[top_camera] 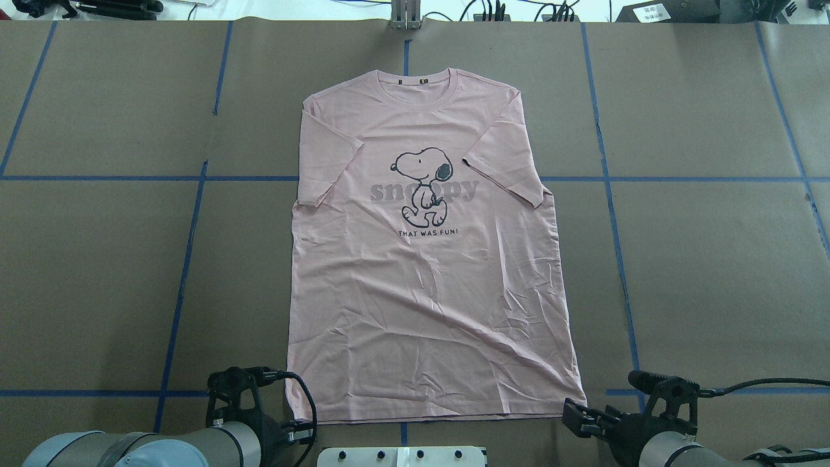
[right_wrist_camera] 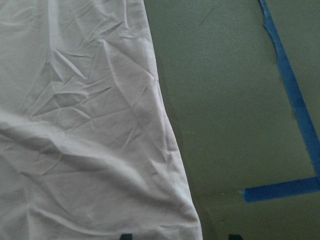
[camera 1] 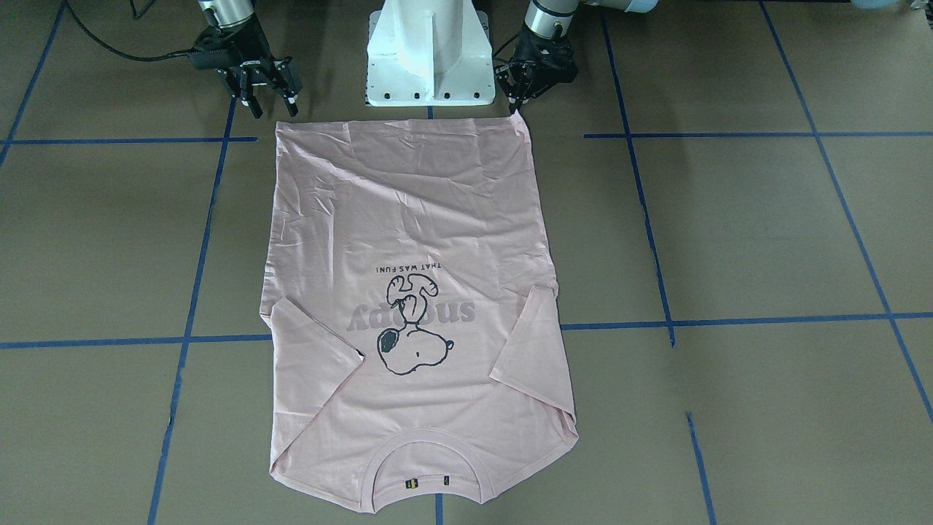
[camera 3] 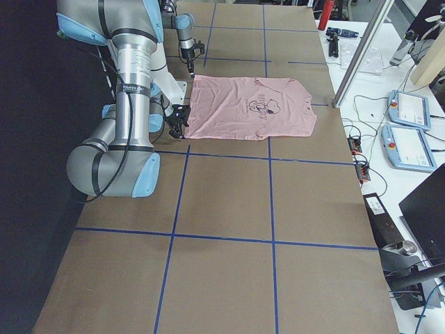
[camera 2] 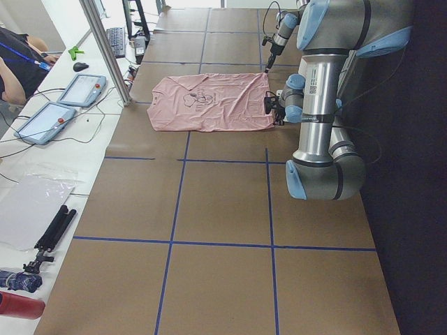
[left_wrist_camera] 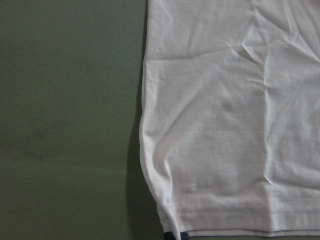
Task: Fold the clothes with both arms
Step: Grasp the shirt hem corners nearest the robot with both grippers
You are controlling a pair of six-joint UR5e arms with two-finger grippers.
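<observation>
The pale pink T-shirt [camera 1: 415, 219] lies flat and face up on the brown table, with its dog print [top_camera: 421, 185] showing, its collar away from me and its hem toward my base. Both sleeves are folded in over the chest. My left gripper [camera 1: 517, 108] is at the hem's left corner. Its fingertips [left_wrist_camera: 176, 236] are together on that corner, which peaks up slightly. My right gripper [camera 1: 273, 109] is open just off the hem's other corner. Its fingertips [right_wrist_camera: 126, 236] stand wide apart on either side of that corner of the shirt [right_wrist_camera: 75, 125].
The white pedestal base [camera 1: 430, 58] stands between the two grippers, just behind the hem. Blue tape lines [top_camera: 188, 259] grid the brown table cover. Tablets [camera 2: 80, 89] and cables lie on a side desk past the table's far edge, where a person sits.
</observation>
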